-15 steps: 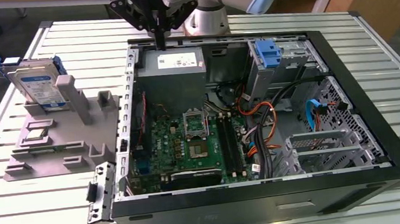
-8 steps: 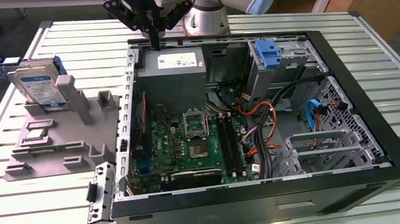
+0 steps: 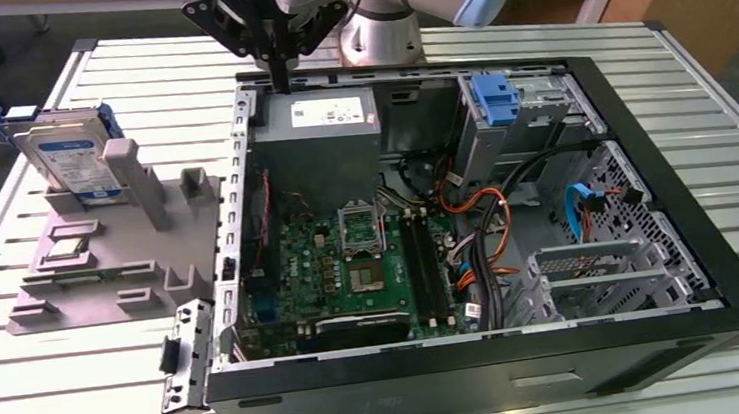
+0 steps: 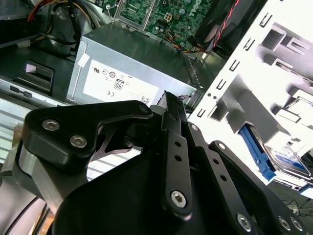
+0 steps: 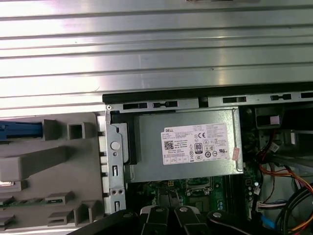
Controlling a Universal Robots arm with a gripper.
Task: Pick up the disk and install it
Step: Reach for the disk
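Observation:
The disk (image 3: 71, 158) stands upright on edge in a grey fixture (image 3: 106, 260) at the exterior view's left, outside the open computer case (image 3: 632, 144). It is a silver drive with a white-and-blue label inside a blue carrier. My gripper (image 3: 281, 82) hangs above the case's far left corner, over the power supply (image 3: 322, 119), fingers pressed together and holding nothing. It is well apart from the disk. The second wrist view has the shut gripper (image 4: 166, 97) over the power supply (image 4: 122, 81), with the disk (image 4: 288, 159) off to one side. The first wrist view catches the disk's blue carrier edge (image 5: 19, 129).
Inside the case lie a green motherboard (image 3: 347, 259), orange and black cables (image 3: 492, 226) and metal drive cages (image 3: 603, 272). A blue bracket (image 3: 494, 96) sits in the far drive bay. Everything rests on a ribbed metal table (image 3: 92, 392). The fixture holds other small parts (image 3: 65, 244).

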